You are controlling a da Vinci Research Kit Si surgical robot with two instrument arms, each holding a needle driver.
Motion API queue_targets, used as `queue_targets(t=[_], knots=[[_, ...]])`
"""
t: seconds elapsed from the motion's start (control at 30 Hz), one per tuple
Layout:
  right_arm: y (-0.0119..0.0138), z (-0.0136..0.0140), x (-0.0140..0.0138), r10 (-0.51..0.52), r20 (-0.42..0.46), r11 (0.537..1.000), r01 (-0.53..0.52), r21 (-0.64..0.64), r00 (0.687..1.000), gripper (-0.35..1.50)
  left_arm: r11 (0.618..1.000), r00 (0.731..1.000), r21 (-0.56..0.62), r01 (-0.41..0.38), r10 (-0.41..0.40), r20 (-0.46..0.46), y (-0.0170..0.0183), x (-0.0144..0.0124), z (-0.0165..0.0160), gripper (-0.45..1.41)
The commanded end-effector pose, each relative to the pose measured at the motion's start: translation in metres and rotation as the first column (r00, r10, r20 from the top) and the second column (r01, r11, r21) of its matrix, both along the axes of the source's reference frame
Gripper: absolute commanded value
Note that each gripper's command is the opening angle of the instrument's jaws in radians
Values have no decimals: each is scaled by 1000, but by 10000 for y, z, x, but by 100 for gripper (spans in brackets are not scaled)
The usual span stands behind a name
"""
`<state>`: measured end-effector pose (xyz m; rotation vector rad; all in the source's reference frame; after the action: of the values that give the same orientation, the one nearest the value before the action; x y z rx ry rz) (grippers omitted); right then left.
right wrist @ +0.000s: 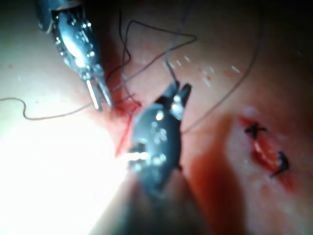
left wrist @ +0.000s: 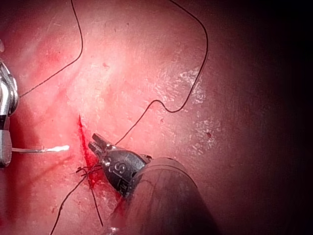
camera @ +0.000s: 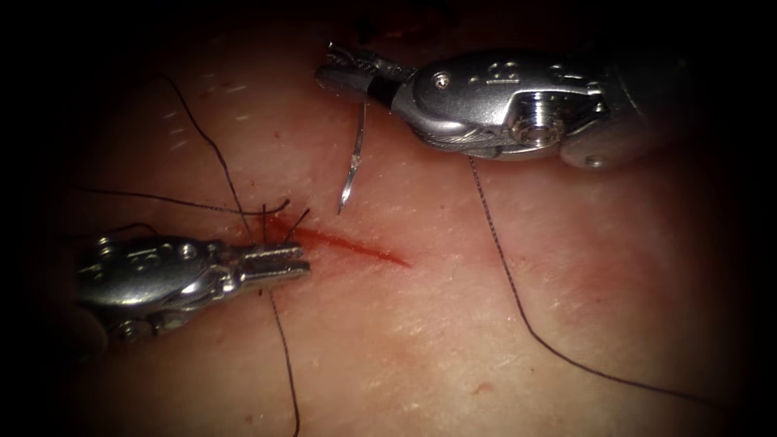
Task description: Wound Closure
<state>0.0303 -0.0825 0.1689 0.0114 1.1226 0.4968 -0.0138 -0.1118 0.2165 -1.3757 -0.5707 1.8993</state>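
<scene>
Surgical training bench: cut tissue (camera: 453, 324), sutures, robotic tools.

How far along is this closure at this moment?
Done: one knotted stitch with short thread ends sits at the cut's left end. In hand: the right tool holds the needle near its thread end, free above the tissue; the left tool rests by the stitch, holding nothing. Left: the rest of the cut lies open.

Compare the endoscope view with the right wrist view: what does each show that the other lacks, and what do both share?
Endoscope: the needle hangs from the right tool, gripped at its rear end, tip off the tissue beside the cut. Right wrist: a second, stitched wound. Both: the left tool by the knot; its hold is unclear.
</scene>
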Motion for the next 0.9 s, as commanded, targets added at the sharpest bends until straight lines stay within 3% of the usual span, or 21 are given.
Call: queue_targets(t=[0.03, 0.4, 0.9], knots=[[-12, 6, 10, -12, -6, 1000, 12, 2, 1000, -35, 1000, 1000, 9, 0, 0, -1, -16, -12, -2, -1], [-18, 5, 26, -57, 10, 997, 58, -44, 998, -35, 1000, 998, 5, -30, 30, -48, -23, -15, 6, -6], [-18, 5, 26, -135, 84, 979, 146, -141, 987, -35, 999, 997, 5, -40, 41, -68, -30, -15, 9, -10]])
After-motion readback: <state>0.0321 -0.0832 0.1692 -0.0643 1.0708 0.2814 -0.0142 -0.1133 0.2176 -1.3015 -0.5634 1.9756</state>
